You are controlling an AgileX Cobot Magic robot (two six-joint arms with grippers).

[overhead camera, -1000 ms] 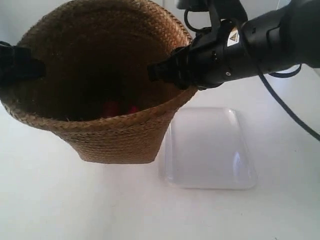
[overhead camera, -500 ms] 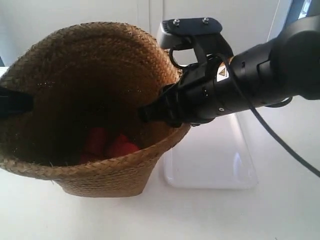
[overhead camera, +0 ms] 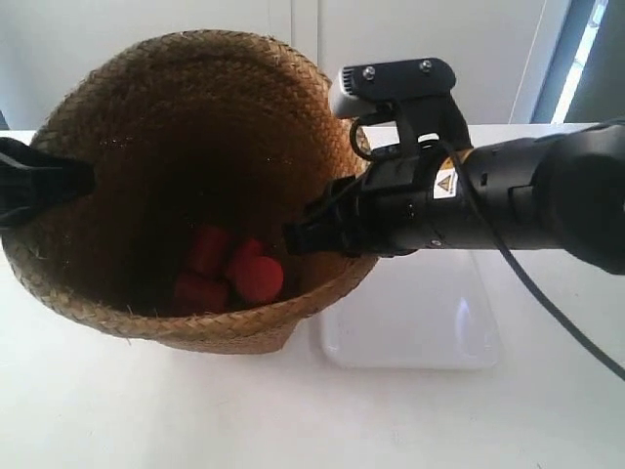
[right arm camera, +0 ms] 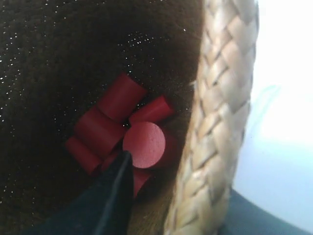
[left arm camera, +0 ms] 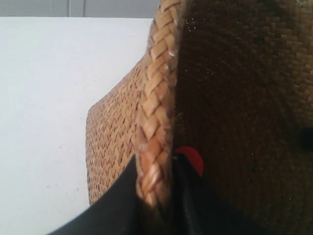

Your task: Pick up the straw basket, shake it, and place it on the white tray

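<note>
Left gripper and right gripper: jaws clamped on opposite sides of basket rim; basket tilted, beside tray; tray lies on right gripper's side.

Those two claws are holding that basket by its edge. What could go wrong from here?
The left gripper and right gripper pinch only the woven rim of the straw basket, so a shake might make it slip or bend. The basket is tilted, so the loose red cylinders could roll out. The white tray lies off to the side, so the basket may land off-centre.
</note>
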